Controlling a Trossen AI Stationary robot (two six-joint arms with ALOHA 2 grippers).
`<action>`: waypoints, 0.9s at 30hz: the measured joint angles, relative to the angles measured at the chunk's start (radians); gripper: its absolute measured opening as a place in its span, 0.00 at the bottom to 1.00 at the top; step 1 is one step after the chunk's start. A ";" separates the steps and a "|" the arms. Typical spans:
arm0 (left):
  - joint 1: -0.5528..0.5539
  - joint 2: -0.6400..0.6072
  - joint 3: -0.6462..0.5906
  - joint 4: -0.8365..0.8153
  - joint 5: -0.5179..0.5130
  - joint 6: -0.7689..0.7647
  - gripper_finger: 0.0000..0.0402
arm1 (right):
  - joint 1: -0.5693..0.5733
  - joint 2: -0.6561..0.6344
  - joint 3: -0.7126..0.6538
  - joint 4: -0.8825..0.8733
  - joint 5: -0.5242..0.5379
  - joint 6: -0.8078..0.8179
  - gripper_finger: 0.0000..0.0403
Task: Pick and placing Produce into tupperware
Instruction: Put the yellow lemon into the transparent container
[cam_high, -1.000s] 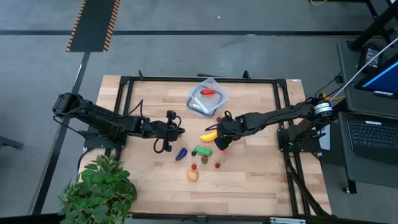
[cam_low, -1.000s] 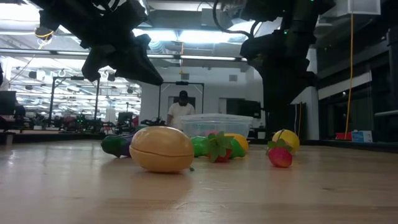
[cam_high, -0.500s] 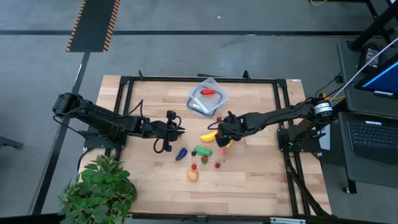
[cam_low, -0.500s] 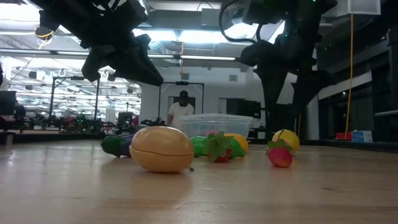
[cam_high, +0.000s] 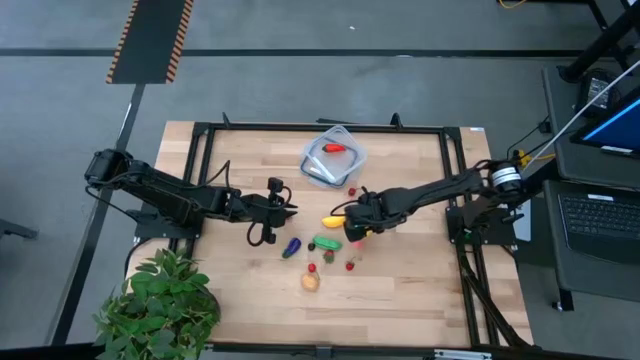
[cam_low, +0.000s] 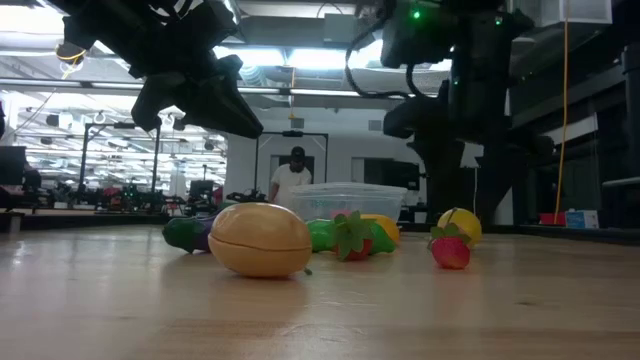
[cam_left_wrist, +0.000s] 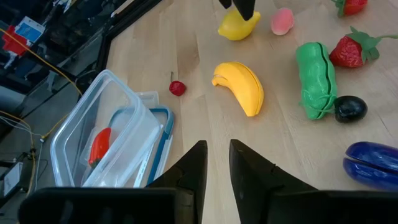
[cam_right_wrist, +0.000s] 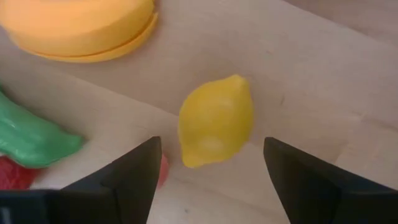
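Around me, the desk: pale wooden planks (cam_high: 400, 290) inside a black frame, grey floor on all sides.
Room: across the desk at low height, a lit hall with ceiling lights; a person (cam_low: 291, 178) stands far off behind the things.
Corner: a leafy potted plant (cam_high: 160, 305) by my left arm's side of the desk.
Tupperware: the clear container (cam_high: 334, 156) sits at the far middle of the desk with a red piece (cam_high: 335, 148) inside it.
Produce: banana (cam_high: 334, 220), green cucumber (cam_high: 327, 242), eggplant (cam_high: 292, 247) and small red berries clustered mid-desk.
Right hand: my right hand (cam_high: 355, 227) is low over the cluster with its fingers spread wide, grasping nothing.
Lemon: the lemon (cam_right_wrist: 216, 120) lies on the wood between those fingers (cam_right_wrist: 130, 177), touching neither, just beside the banana.
Left hand: my left hand (cam_high: 285, 207) waits well short of the cluster, fingers (cam_left_wrist: 193, 168) slightly parted, empty.
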 joint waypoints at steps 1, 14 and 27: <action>0.000 0.000 0.000 0.000 0.000 0.000 0.14 | 0.000 0.006 0.000 0.009 0.000 0.009 0.70; 0.000 0.000 0.000 -0.004 0.000 0.000 0.08 | 0.000 0.073 0.000 0.078 0.000 0.013 0.70; 0.000 0.000 0.000 -0.006 0.000 -0.001 0.04 | -0.002 0.077 0.000 0.101 0.065 0.010 0.70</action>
